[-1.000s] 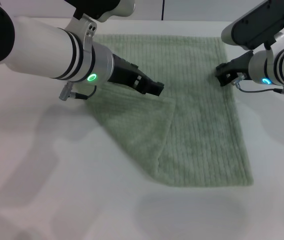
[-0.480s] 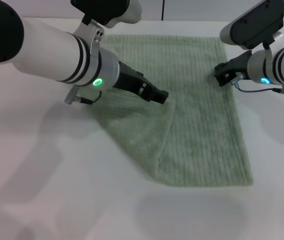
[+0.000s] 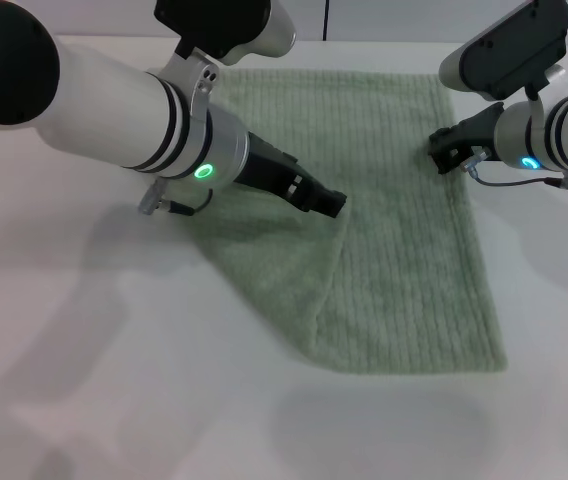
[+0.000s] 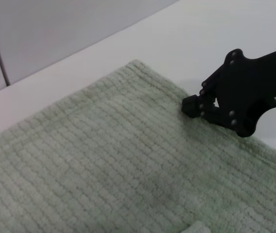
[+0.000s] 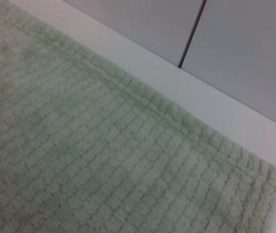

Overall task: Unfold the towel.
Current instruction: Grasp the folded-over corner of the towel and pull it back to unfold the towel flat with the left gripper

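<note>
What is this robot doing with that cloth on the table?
It is working on a large pale green ribbed terry towel spread on a white table. One corner lies folded over the middle. The left hand reaches in at the tip of that fold, while the right hand rests at the towel's far right edge.

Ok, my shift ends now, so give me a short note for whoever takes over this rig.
Left end effector: low over the towel, at the top of the folded-over flap; open and empty.
Right end effector: at the towel's right edge near the far corner; closed on the towel.
Towel: flat on the white table, its left near part folded diagonally over the middle.
Done: nothing unfolded yet.
Left: take the flap and open it out to the left.
</note>
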Action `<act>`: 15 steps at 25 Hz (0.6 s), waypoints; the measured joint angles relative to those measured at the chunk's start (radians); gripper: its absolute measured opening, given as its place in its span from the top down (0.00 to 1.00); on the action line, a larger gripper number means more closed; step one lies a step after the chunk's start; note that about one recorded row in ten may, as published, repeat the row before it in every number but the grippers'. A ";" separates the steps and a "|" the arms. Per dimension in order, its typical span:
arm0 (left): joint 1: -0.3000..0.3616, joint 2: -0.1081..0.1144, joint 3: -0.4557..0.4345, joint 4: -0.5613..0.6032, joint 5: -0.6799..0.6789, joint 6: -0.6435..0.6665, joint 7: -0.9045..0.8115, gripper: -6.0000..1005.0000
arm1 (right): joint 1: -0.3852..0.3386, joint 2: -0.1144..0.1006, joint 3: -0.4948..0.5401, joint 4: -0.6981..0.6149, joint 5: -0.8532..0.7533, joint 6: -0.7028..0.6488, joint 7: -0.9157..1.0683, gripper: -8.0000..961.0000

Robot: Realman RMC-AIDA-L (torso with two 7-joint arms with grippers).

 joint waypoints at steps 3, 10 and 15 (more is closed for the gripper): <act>-0.001 -0.001 0.006 0.002 -0.014 0.013 0.003 0.19 | 0.000 0.000 0.000 0.000 0.000 0.000 0.000 0.97; -0.010 -0.001 0.027 0.039 -0.041 0.058 0.011 0.19 | 0.000 0.000 0.000 0.000 0.000 -0.001 0.000 0.97; -0.021 -0.001 0.044 0.065 -0.055 0.077 0.012 0.19 | 0.000 0.000 0.000 0.000 0.000 -0.001 0.000 0.97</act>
